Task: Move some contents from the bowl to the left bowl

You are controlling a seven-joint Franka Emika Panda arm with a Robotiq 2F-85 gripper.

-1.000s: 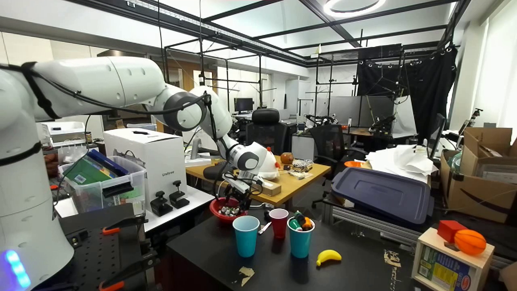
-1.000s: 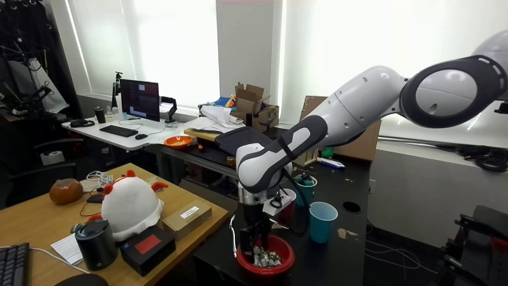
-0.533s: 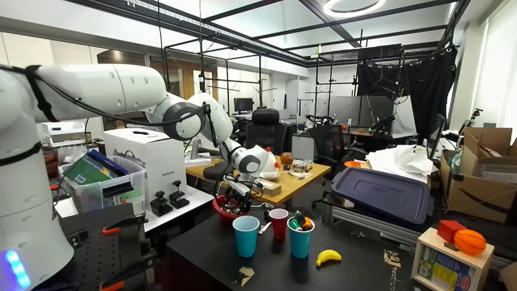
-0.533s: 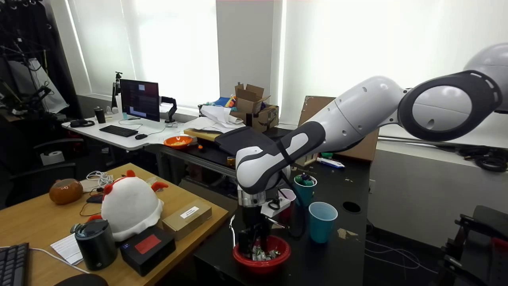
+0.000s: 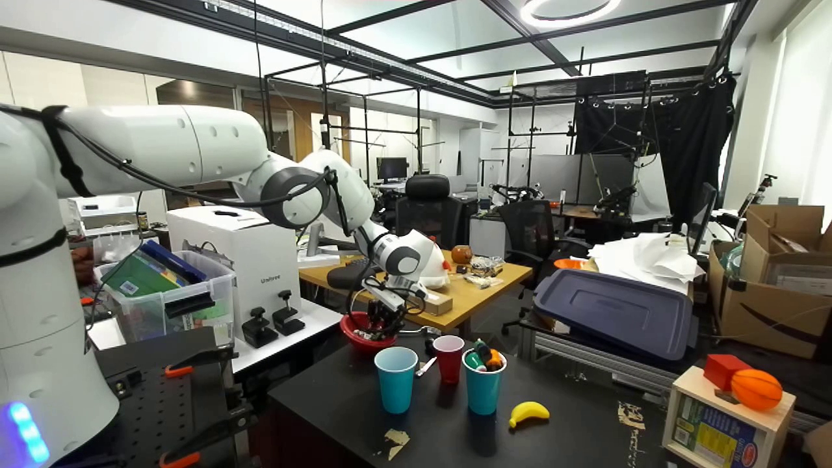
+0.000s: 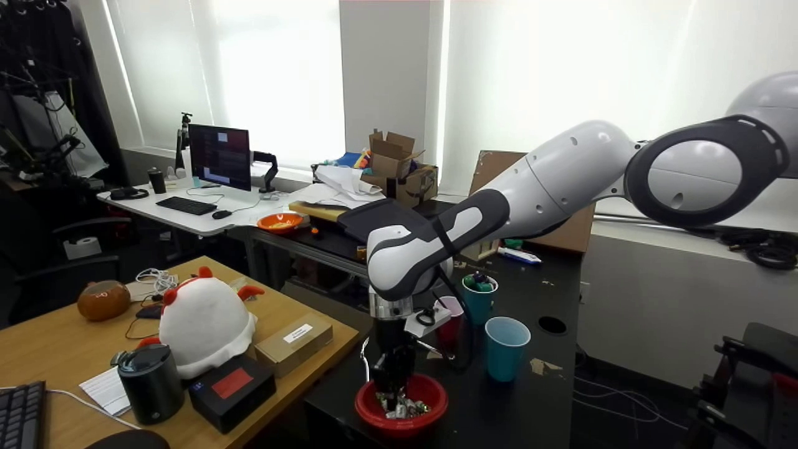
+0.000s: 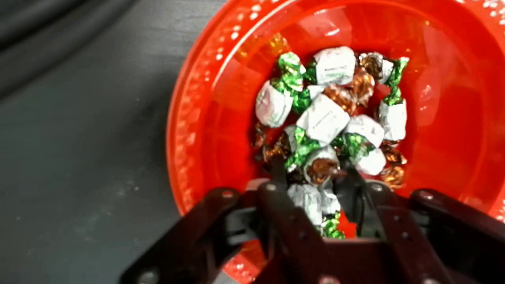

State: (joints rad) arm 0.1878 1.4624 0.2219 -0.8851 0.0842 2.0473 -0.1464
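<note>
The black gripper (image 7: 314,170) hangs down into the red bowl (image 7: 227,118), its 2 fingers partway apart with twist-wrapped candies (image 7: 323,120) between them; whether it pinches any cannot be told. More candies lie on the bowl's floor. In an exterior view, a teal cup (image 5: 395,385), a burgundy cup (image 5: 449,361) and a filled teal cup (image 5: 483,393) stand right of the bowl on the black table (image 5: 565,445), left of a yellow banana (image 5: 529,412).
</note>
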